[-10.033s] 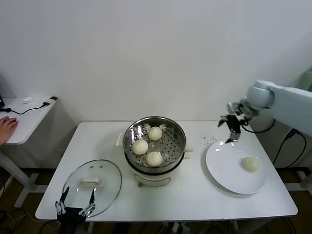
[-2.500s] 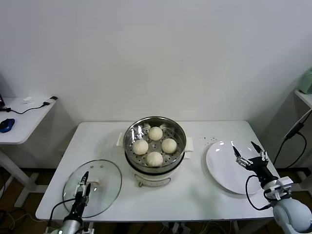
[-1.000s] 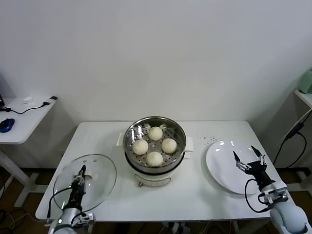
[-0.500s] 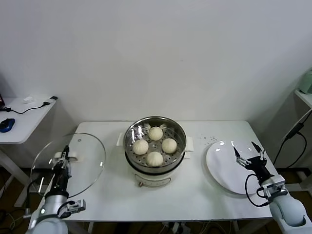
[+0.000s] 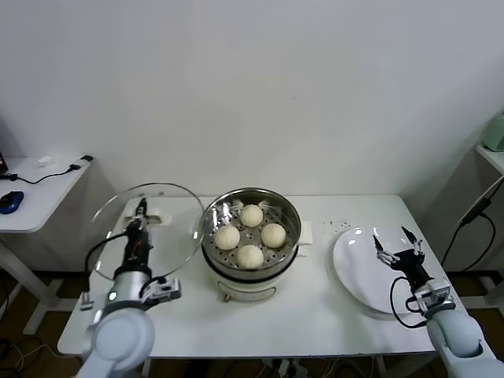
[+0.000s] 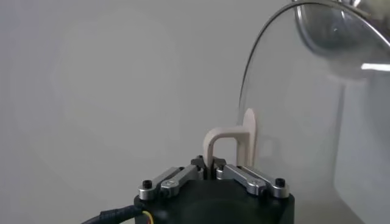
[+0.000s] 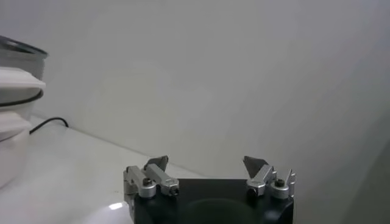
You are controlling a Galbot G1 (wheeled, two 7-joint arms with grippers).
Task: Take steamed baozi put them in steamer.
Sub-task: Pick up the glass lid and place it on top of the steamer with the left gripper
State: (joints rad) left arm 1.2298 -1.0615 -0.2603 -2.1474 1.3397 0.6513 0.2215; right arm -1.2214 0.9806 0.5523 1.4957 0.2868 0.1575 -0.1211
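Nearest the camera on the robot's left, the left tool point(image 5: 140, 211) is gripping the white handle point(image 6: 233, 144) of the round glass lid point(image 5: 150, 230), its fingers point(image 6: 178, 177) closed tight on the handle's outer bar in the left wrist view. It is holding the lid raised off the tabletop point(image 5: 315, 315) and tilted, with the lid's rim reaching just beside the left edge of the steamer point(image 5: 250, 236).

On the robot's right, the right tool point(image 5: 396, 250) is hovering over the flat white plate point(image 5: 358, 276), which is lying bare on the right part of the tabletop. Its fingers point(image 7: 153, 173) are standing wide apart and gripping nothing, as the right wrist view shows.

Farther back, in the middle of the tabletop, the steamer is sitting on its white electric base, with a white side handle poking out toward the plate. All four steamed baozi point(image 5: 251, 255) are resting on the perforated tray inside the shiny pot: one at the near side, one to the left, one to the right and one at the far side, close together but each on its own spot.

Off to the far left, a small white side table point(image 5: 35, 193) is carrying a black cable and a dark blue computer mouse point(image 5: 9, 201).
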